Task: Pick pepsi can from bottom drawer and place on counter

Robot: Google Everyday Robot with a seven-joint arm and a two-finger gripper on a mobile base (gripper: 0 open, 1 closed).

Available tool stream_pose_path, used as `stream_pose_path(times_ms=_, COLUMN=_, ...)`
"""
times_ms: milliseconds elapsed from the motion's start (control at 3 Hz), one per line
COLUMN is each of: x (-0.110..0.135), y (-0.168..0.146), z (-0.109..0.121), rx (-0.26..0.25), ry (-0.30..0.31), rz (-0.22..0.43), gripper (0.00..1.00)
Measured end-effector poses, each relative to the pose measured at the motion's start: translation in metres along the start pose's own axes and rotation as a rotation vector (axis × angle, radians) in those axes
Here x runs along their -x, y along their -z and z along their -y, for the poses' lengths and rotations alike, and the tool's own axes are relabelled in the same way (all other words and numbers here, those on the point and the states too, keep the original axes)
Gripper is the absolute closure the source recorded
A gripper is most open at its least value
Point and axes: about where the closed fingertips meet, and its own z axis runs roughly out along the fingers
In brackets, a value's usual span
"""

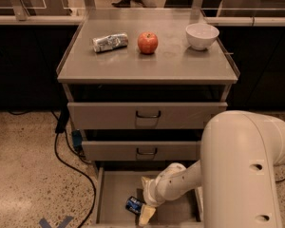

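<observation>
The pepsi can (134, 205), small and dark blue, lies on its side on the grey floor of the open bottom drawer (114, 194). My gripper (146, 215) reaches down into the drawer at the end of the white arm, right beside the can on its right. The counter (147, 56) is the grey-beige cabinet top above the drawers.
On the counter lie a silver-white can (109, 42) on its side, a red apple (147, 42) and a white bowl (202, 35). Two shut grey drawers (147, 115) sit above the open one. A black cable (69, 160) runs over the speckled floor at left. My large white arm (247, 170) fills the lower right.
</observation>
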Motion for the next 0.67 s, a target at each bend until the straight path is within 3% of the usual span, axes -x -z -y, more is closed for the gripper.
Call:
stream_pose_path(times_ms=333, x=0.001, y=-0.016, z=-0.004, rx=0.018, ry=0.003, rz=0.006, gripper=0.00)
stream_pose_path(times_ms=667, x=0.026, y=-0.104, z=-0.011, rx=0.096, ry=0.073, rz=0.049, gripper=0.00)
